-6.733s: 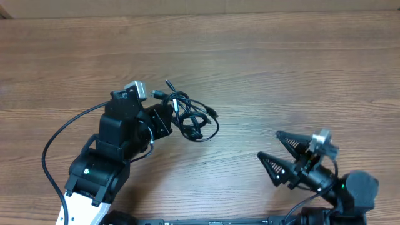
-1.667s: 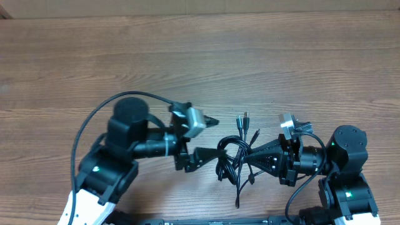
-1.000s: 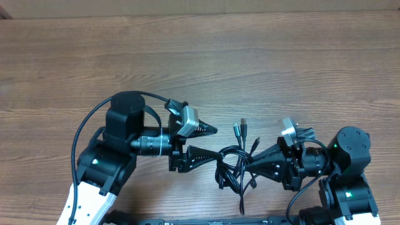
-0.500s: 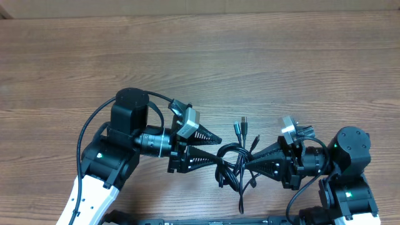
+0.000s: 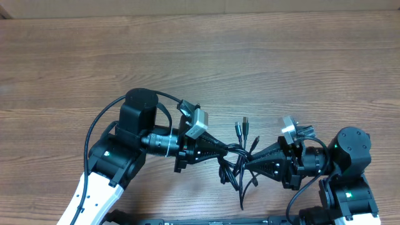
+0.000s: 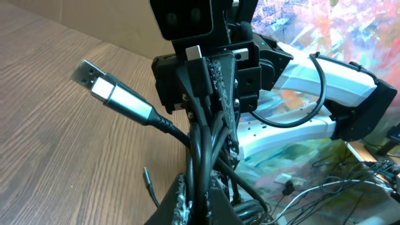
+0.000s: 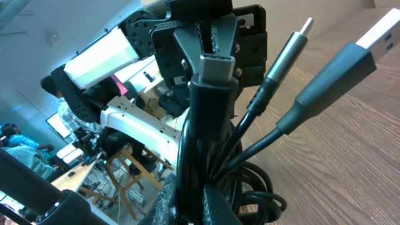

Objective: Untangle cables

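Observation:
The cables (image 5: 235, 167) form a tangled bundle of thin black cords hanging between both grippers, well above the table near its front edge. Loose plug ends (image 5: 240, 127) stick out toward the back. My left gripper (image 5: 227, 150) reaches in from the left and is shut on several strands (image 6: 201, 156). From the right, my right gripper (image 5: 248, 162) is shut on the same bundle (image 7: 209, 137). A silver USB plug (image 6: 95, 80) juts left in the left wrist view. In the right wrist view, black plugs (image 7: 374, 39) point up and right.
The brown wooden table (image 5: 200, 62) stretches behind the arms. The left arm's own thick black wire (image 5: 100, 125) loops at the left. The two gripper tips stand very close, facing each other. The table's front edge runs just below both arm bases.
My left gripper has moved right into the bundle and closed on the strands; half a second ago its jaws were still apart. The right gripper has kept its hold in place.

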`<state>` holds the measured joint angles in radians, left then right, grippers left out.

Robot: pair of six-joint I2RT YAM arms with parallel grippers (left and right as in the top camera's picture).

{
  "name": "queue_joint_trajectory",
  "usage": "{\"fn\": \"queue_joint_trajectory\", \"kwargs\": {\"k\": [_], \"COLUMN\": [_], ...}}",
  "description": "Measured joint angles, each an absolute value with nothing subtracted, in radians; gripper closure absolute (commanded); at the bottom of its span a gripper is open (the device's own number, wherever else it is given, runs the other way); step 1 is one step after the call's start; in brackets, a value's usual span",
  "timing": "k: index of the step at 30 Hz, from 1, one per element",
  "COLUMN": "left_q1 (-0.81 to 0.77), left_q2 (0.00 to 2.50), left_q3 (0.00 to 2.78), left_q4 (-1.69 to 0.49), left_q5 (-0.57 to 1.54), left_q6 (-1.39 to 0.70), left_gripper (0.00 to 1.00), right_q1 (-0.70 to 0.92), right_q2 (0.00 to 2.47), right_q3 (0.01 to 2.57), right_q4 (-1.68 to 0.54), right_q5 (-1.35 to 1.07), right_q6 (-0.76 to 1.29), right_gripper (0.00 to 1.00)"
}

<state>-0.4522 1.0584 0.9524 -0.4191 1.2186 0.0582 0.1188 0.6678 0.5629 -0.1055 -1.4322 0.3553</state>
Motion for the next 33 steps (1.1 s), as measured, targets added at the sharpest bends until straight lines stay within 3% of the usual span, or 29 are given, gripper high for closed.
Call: {"fn": "queue_joint_trajectory", "kwargs": {"k": [4, 18, 19, 20, 21, 24, 25, 33], "left_q1": [-0.452, -0.452, -0.452, -0.452, -0.452, -0.452, -0.451, -0.452], "left_q2": [1.059, 1.065, 1.065, 1.065, 1.065, 1.065, 1.064, 1.063], "left_q3": [0.951, 0.949, 0.949, 0.949, 0.949, 0.949, 0.950, 0.950], "left_q4": [-0.366, -0.129, -0.104, -0.097, -0.098, -0.123, -0.161, -0.257], "left_q5": [1.192, 1.132, 1.132, 1.133, 1.132, 1.108, 1.049, 0.809], "left_q6": [0.027, -0.128, -0.138, -0.148, -0.152, -0.159, -0.159, -0.167], "left_gripper": [0.96, 0.96, 0.96, 0.96, 0.96, 0.96, 0.96, 0.96], "right_q1": [0.118, 0.120, 0.120, 0.119, 0.120, 0.119, 0.119, 0.119], "right_q2": [0.668, 0.668, 0.668, 0.668, 0.668, 0.668, 0.668, 0.668], "right_q3": [0.563, 0.571, 0.571, 0.571, 0.571, 0.571, 0.570, 0.570], "right_q4": [-0.118, -0.315, -0.320, -0.340, -0.345, -0.356, -0.361, -0.322], "right_q5": [-1.409, -1.168, -1.159, -1.144, -1.137, -1.109, -1.102, -1.096], "right_q6": [0.355, 0.363, 0.362, 0.363, 0.364, 0.370, 0.368, 0.434], "right_gripper": [0.90, 0.91, 0.87, 0.76, 0.51, 0.09, 0.00, 0.00]}}
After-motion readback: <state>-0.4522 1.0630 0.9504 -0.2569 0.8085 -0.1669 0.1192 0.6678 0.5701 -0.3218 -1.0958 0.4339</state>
